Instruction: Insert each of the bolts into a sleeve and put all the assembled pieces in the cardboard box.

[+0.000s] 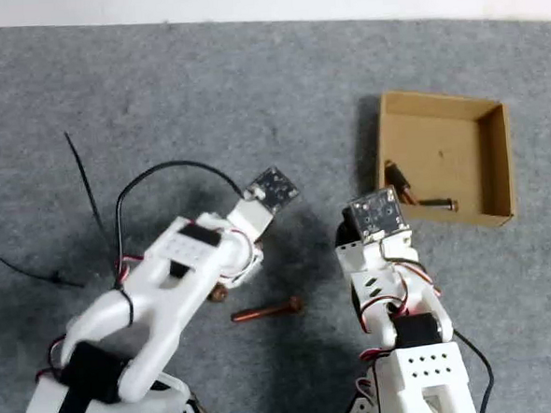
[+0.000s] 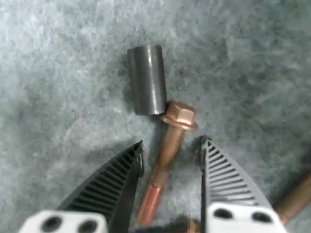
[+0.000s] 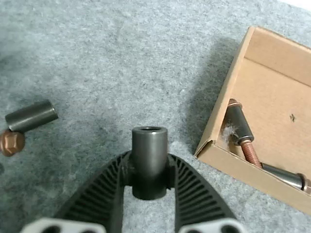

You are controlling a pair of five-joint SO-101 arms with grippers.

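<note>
Sleeve (image 3: 149, 145), dark and smooth, stands upright, clenched in my right claw (image 3: 149, 162). My left claw (image 2: 173, 142) is released, straddling a copper bolt (image 2: 179, 116) whose hex head touches a second sleeve (image 2: 147, 80) lying flat. The cardboard box (image 1: 443, 107) sits on the grey felt counter (image 1: 249, 86) at two o'clock from the right claw, holding two assembled pieces (image 3: 238, 124).

The high camera looks down from afar over the whole worktop (image 1: 249, 86), while the wrist cameras peer close past the left hand (image 2: 172, 143) and right hand (image 3: 149, 162), both sharing one lying sleeve (image 2: 147, 80).
</note>
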